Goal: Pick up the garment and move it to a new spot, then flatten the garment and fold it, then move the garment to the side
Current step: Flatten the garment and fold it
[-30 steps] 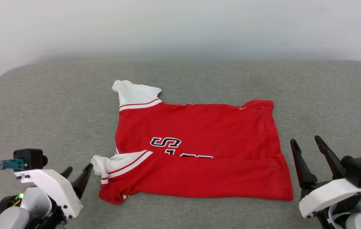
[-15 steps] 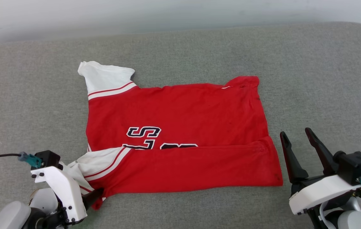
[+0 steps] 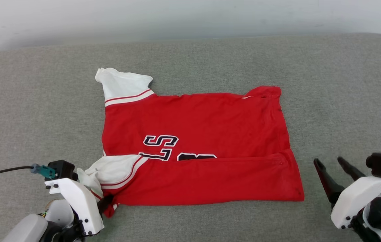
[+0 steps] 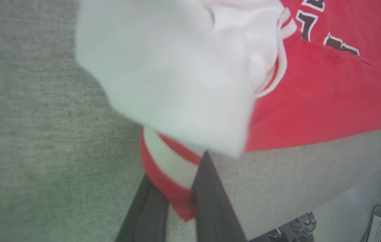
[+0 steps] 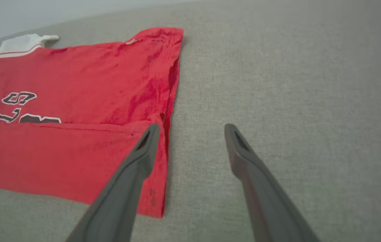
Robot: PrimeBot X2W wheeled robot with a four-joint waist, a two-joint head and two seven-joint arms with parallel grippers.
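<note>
Pinching the striped near corner of the garment (image 3: 203,144) with the left claw (image 4: 177,181), closed narrow on the trim. Holding the right claw (image 5: 192,127) wide and empty, just beside the right hem. Spread partly folded in the middle of the grey cushion (image 3: 42,101). Soft, light and limp, so likely to sag; better to grip at corners and hems.

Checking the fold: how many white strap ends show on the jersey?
2. One white strap end lies at the red jersey's far left corner; the other at its near left corner, by the left gripper. Others may be hidden.
</note>
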